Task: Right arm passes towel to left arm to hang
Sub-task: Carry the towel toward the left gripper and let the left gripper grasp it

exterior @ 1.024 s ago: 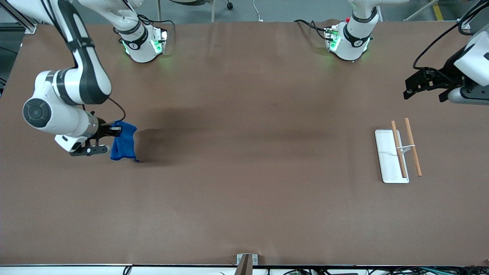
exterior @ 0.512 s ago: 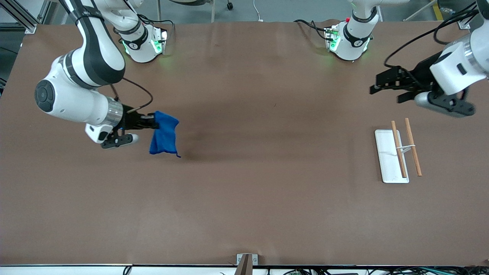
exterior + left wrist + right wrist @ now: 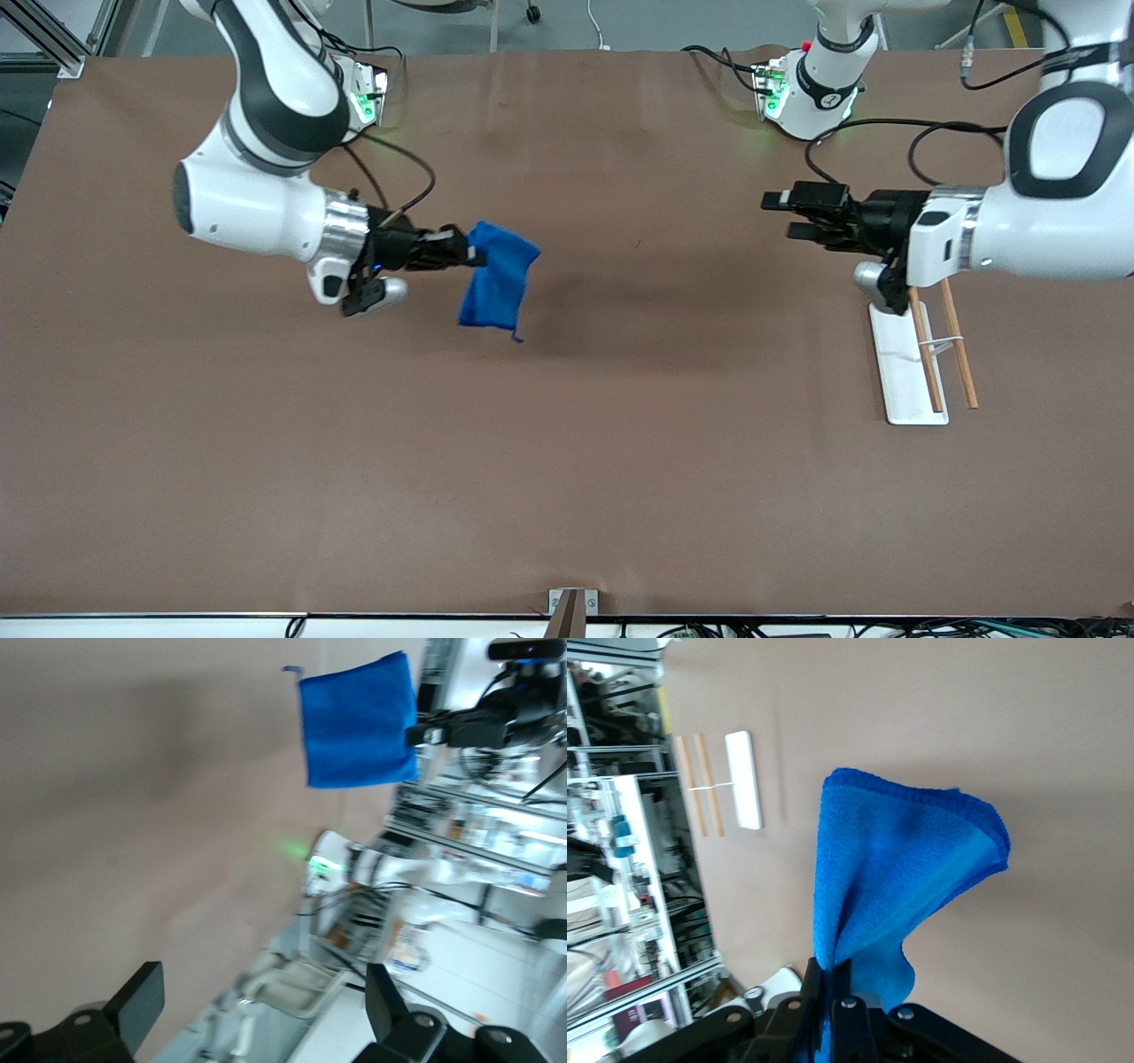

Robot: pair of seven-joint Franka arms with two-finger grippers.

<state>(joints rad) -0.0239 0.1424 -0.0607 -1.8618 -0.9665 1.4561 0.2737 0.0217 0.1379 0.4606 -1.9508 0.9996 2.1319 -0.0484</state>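
Note:
The towel (image 3: 498,285) is a small bright blue cloth with a loose thread at its lowest corner. My right gripper (image 3: 473,253) is shut on its upper edge and holds it hanging in the air over the table's middle, toward the right arm's end. In the right wrist view the towel (image 3: 904,868) rises from between the shut fingers (image 3: 837,988). My left gripper (image 3: 780,215) is open and empty, up in the air, its fingers pointing toward the towel. The left wrist view shows the towel (image 3: 359,719) at a distance, with the right gripper on it.
A white rack base (image 3: 902,370) with two wooden rods (image 3: 959,346) across it lies at the left arm's end of the table; it also shows in the right wrist view (image 3: 742,780). The brown table (image 3: 567,443) spreads wide around both.
My right gripper has carried the towel from the right arm's end toward the table's middle. My left arm has swung in from the table's edge toward the middle, its gripper pointing at the towel.

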